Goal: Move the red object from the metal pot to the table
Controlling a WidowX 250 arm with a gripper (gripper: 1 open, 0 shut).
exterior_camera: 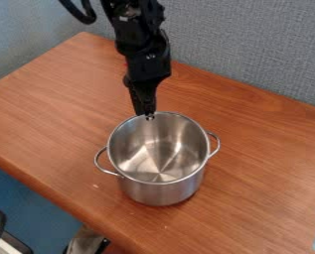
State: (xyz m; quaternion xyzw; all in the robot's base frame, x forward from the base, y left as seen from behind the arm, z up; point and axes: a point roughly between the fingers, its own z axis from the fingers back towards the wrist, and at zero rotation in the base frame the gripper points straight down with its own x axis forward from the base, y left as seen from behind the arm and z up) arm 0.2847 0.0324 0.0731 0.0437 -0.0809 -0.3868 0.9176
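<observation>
The metal pot (156, 187) stands upright on the table (51, 103), near its front edge. Its shiny inside shows nothing in it. My gripper (146, 109) points down with its tips just above the pot's far rim, and the jaws are shut with nothing visible between them. The black arm rises from there toward the top of the view. The red object is hidden from view.
A grey-blue wall runs behind the table's far edge. Blue floor and some dark gear lie below the table's front edge at the lower left. Bare wood lies left and right of the pot.
</observation>
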